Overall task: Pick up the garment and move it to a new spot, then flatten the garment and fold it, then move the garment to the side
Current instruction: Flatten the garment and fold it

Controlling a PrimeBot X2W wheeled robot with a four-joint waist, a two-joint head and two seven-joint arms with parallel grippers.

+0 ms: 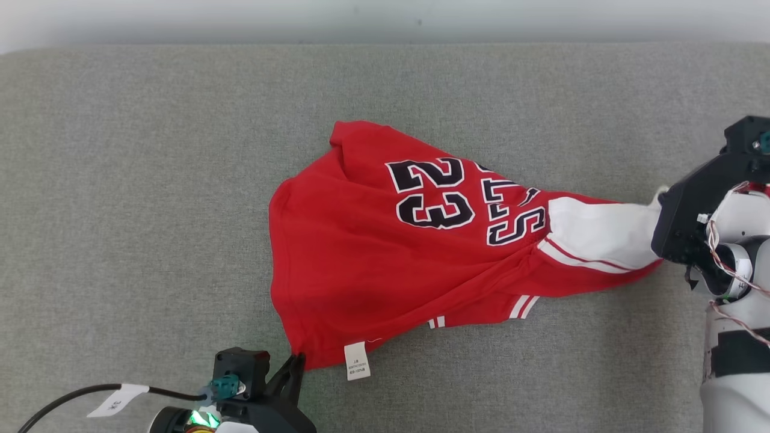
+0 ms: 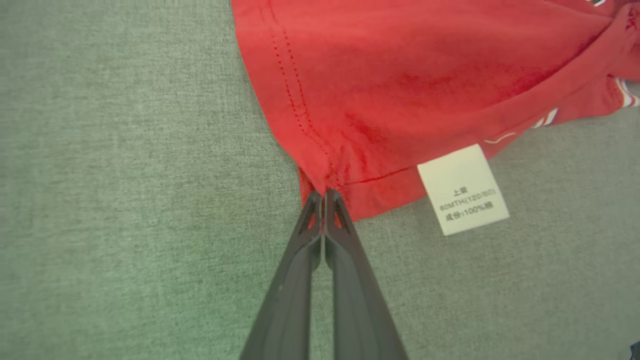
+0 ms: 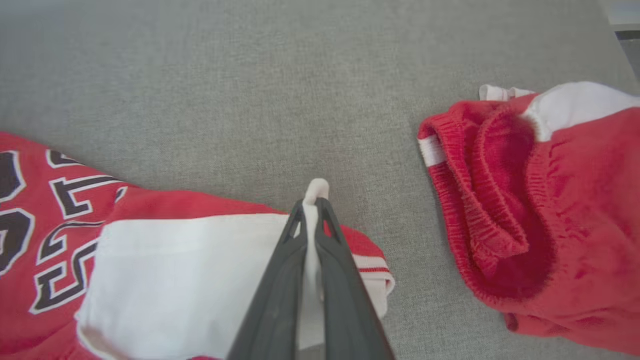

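Red garment [image 1: 361, 258] stretches between both clamped jaws.

The garment [image 1: 361, 258] lies across the middle of the worktop [image 1: 150, 180]. The left pincer [image 1: 296, 359] meets its near left corner, and the label [image 1: 357, 361] is just right of it. The right pincer [image 3: 315, 200] meets its right end. A second garment [image 3: 540, 215] lies apart, near that pincer.

Broad grey fabric-covered counter [image 1: 150, 180] — woven, felt-like weave, far corners rounded. Pale off-white band [image 1: 385, 18] beyond far edge; wall or floor unclear. Light soft, even — shadows weak. Right wrist view: counter edge at top right, pale and dark strip [image 3: 625, 22] beyond.
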